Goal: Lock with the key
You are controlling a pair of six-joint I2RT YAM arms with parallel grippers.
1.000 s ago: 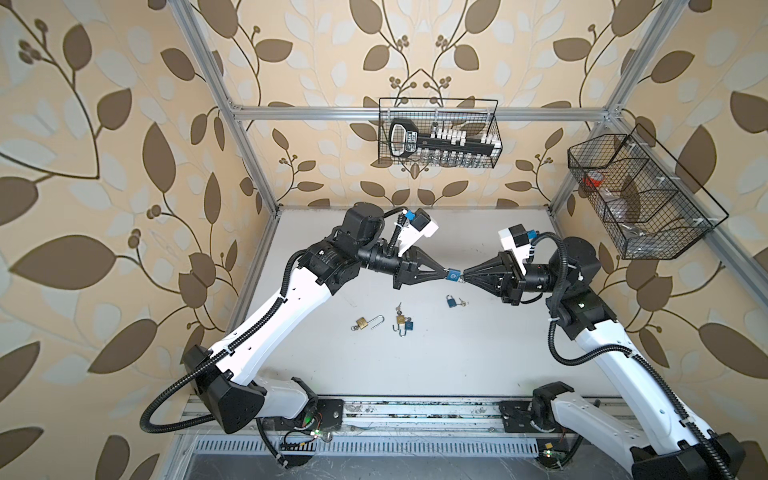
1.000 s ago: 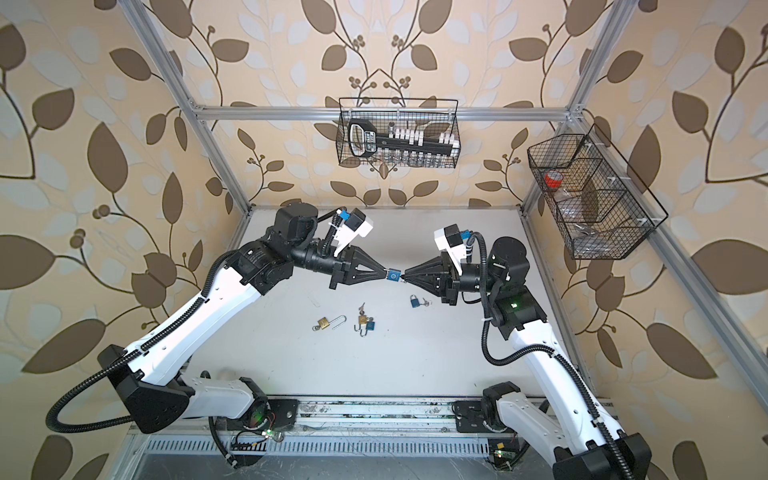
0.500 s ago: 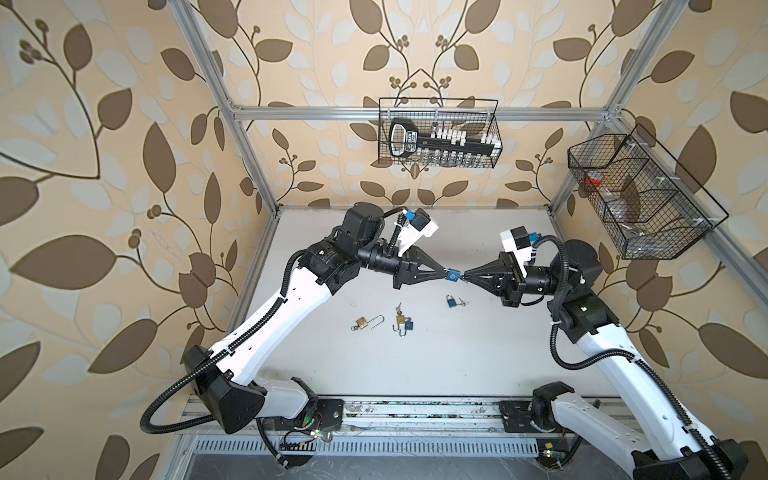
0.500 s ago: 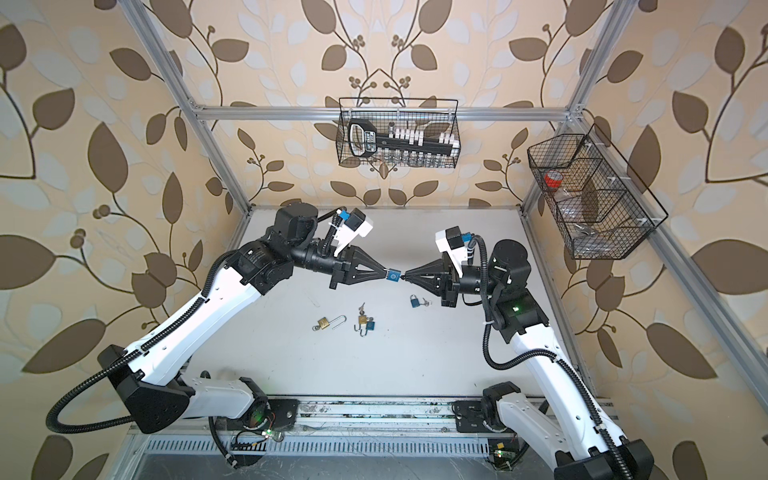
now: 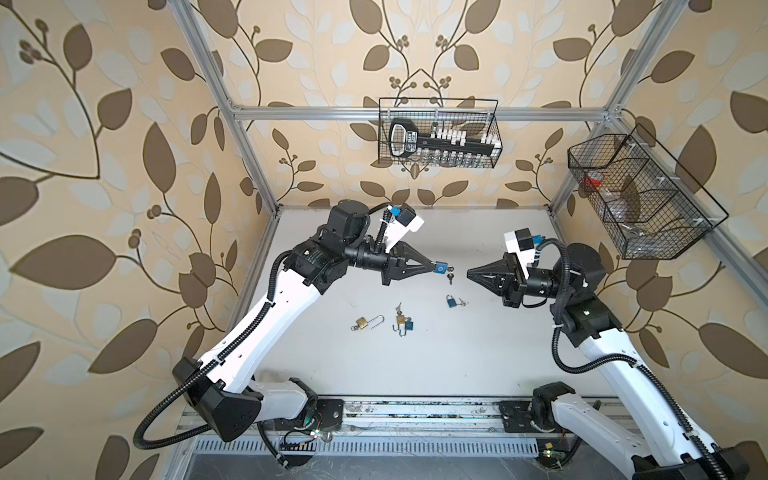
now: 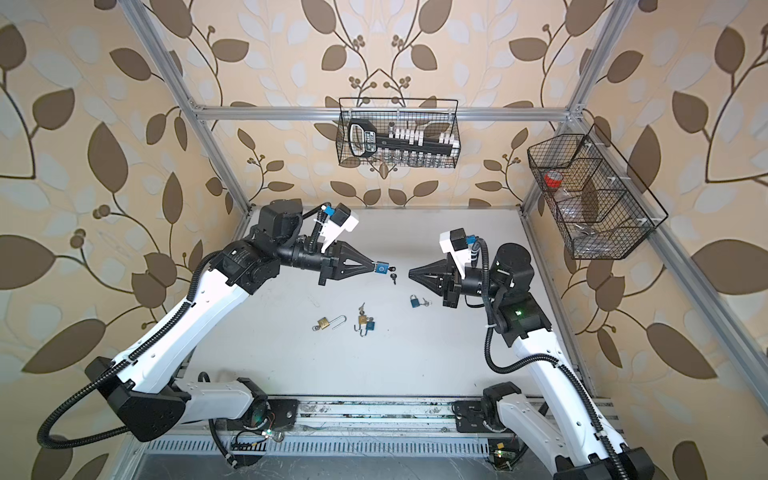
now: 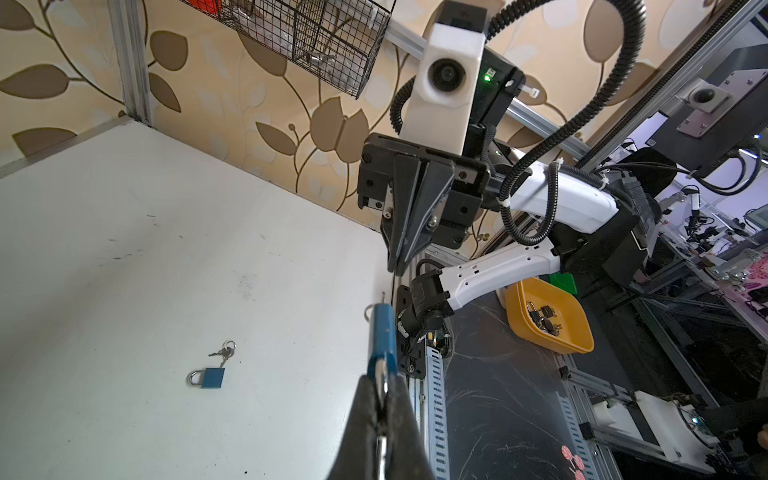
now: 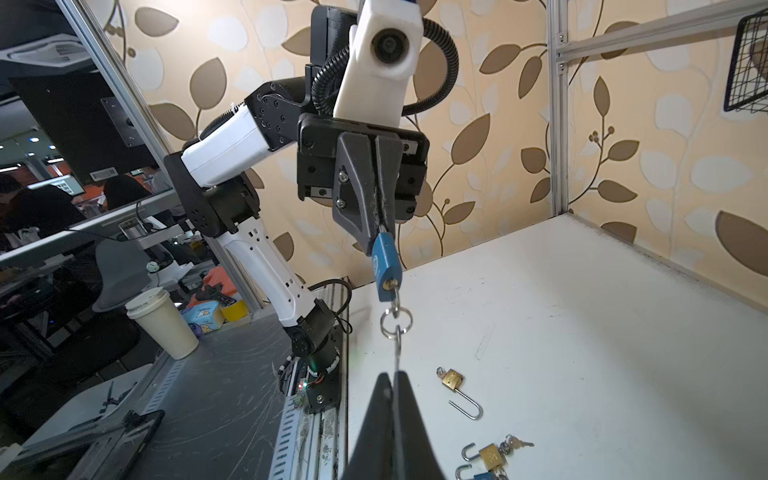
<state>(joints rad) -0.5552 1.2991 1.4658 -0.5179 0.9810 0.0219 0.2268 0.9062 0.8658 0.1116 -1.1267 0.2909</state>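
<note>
Leaf-print walls (image 5: pixel 124 166) close in a white table (image 5: pixel 478 353). Above it my left gripper (image 5: pixel 434 266) is clamped on the shackle (image 7: pixel 381 376) of a blue padlock (image 5: pixel 439 268) and holds it clear of the surface. The lock's long axis runs straight on from those fingertips, with the keyhole end aimed at my right gripper (image 5: pixel 469 273). A key (image 5: pixel 450 277) seems to sit in that end, and a ring (image 8: pixel 397 321) and a spare key (image 8: pixel 397 353) hang below it.

My right gripper faces the lock tip to tip, near the key but apart from it, and holds nothing. Its jaws are drawn close, though I cannot tell whether they quite meet. It is the nearer arm to the key, so I judge the coming move to be a short advance along the lock's axis, jaws parted enough to take the key's head. My left fingers hide whether the shackle is seated.

Below my right gripper's tip, a second lock (image 5: pixel 451 301) lies on the table with its keys. Below my left gripper lie a brass lock (image 5: pixel 361 323) with its shackle open and a brass-and-blue pair (image 5: pixel 405 323). Beyond both grippers a back basket (image 5: pixel 440 164) hangs on the wall. A side basket (image 5: pixel 673 232) hangs past my right arm.
</note>
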